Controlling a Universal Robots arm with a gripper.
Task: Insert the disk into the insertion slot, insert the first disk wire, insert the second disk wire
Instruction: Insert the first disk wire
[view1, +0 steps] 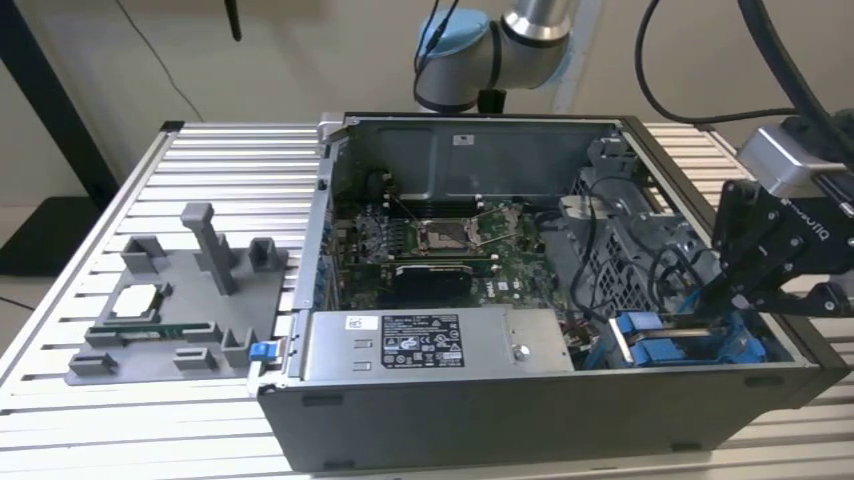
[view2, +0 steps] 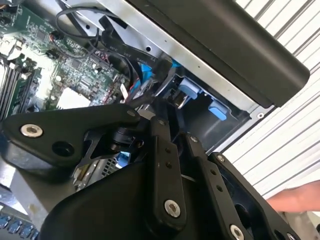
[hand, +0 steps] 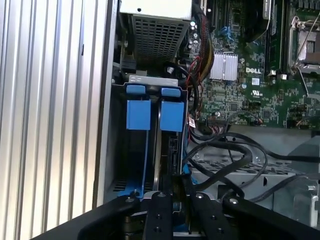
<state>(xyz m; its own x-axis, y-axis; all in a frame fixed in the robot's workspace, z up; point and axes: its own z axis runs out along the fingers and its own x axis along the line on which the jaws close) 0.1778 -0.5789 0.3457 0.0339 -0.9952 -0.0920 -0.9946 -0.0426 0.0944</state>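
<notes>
Grey fixture block (view1: 174, 310) sits at nine o'clock of the computer case (view1: 534, 420) in the exterior view. At the case's four o'clock corner, the insertion slot (view1: 674, 350) already holds the disk (hand: 172, 116). The gripper (hand: 179, 189) hangs above, fingers seemingly pinched on a dark wire plug (hand: 177, 181). Wiring looks to be the step in hand, and seating the plug calls for a square, straight push.

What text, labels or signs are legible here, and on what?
White label on the power supply: print too small to read.
Motherboard: white maker's logo, not quoted; other markings too small.
End effector: pale maker's lettering on its body, not quoted.
Sticker on the case wall: unreadable.
</notes>
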